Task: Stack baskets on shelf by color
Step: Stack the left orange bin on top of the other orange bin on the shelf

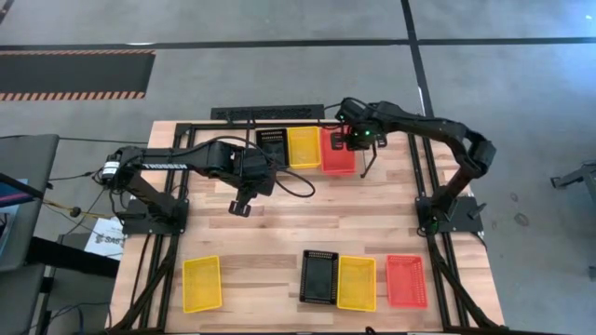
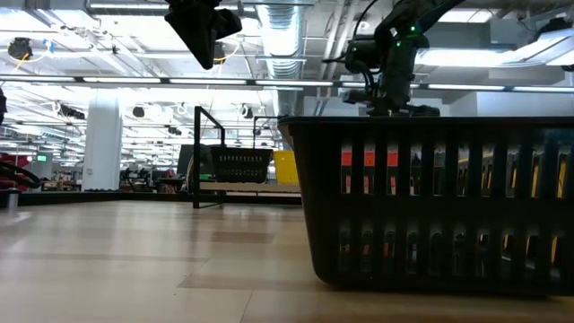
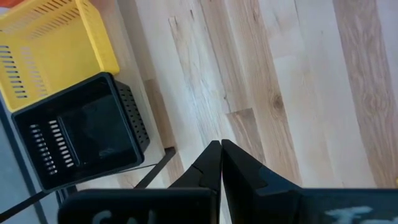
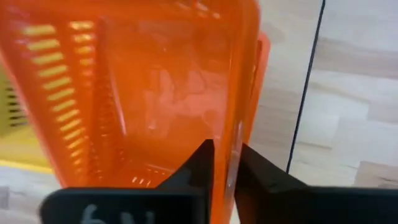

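Wood-plank counter [image 1: 279,237], shelf [image 1: 307,121] at far edge. My right end effector [image 4: 225,163] sits narrow astride the red basket [image 1: 338,152] wall on the shelf's right end; grip or release, can't tell. Left end effector [image 3: 221,163] closed, empty, mid-counter. Baskets look light, thin, flexy mesh: I'd pinch the rim.

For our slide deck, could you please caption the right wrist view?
Right hand straddling the rim of a red-orange basket beside a yellow basket.
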Tool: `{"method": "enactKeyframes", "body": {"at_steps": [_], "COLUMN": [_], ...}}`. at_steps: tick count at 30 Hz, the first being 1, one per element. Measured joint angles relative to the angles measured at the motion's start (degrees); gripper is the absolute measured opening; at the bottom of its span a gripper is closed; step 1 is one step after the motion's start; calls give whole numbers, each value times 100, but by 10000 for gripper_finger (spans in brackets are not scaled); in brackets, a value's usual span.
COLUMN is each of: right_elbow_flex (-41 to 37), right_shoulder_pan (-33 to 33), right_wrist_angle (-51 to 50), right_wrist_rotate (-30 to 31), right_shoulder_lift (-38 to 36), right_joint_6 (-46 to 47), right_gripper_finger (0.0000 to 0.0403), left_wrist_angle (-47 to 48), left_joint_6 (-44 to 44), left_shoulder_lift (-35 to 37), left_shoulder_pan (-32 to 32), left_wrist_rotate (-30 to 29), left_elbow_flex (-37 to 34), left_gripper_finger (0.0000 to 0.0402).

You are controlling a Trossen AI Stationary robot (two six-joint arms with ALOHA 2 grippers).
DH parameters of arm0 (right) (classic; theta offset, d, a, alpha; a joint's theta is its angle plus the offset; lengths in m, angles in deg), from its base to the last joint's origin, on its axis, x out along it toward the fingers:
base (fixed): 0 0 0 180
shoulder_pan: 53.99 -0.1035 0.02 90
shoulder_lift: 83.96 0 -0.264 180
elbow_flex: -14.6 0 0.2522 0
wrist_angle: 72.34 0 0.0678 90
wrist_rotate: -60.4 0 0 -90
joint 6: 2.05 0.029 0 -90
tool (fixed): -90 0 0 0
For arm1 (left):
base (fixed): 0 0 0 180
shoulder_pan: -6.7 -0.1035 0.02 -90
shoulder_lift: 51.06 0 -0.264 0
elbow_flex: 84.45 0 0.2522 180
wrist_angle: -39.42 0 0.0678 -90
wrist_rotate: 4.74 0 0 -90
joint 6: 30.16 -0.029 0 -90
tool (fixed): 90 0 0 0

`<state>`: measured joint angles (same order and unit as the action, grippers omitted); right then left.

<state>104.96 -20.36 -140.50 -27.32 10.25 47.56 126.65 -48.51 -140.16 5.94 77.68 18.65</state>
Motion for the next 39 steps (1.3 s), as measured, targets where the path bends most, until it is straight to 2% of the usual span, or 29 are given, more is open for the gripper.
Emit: {"method": "enactKeyframes", "body": {"at_steps": [4,12,18,24,29,34,39], "right_elbow_flex": [4,7,17,33,33,47,491], "right_shoulder_pan": [7,7,11,-24,-26,-12,104], "right_wrist_angle": [49,238,889,1802,2041,1978,955], "right_wrist_rotate": [207,214,218,242,30,-545,-763], "right_shoulder_lift": [-114,-486,-1062,-1610,-1633,-1344,-956], "right_joint_6": [-16,-38,-24,-118,-514,-1785,-3073], "right_gripper_finger": [97,157,175,155,106,65,57], "left_wrist_angle": [2,0,-2,-2,0,0,0], "left_joint_6": [-2,2,5,49,77,114,272], "left_shoulder_lift": [0,0,0,0,0,0,0], "left_shoulder_pan": [0,0,0,0,0,0,0], "left_wrist_rotate": [-4,-6,-4,-4,-4,-12,-22], "left_elbow_flex": [0,0,0,0,0,0,0], "left_gripper_finger": [0,0,0,0,0,0,0]}}
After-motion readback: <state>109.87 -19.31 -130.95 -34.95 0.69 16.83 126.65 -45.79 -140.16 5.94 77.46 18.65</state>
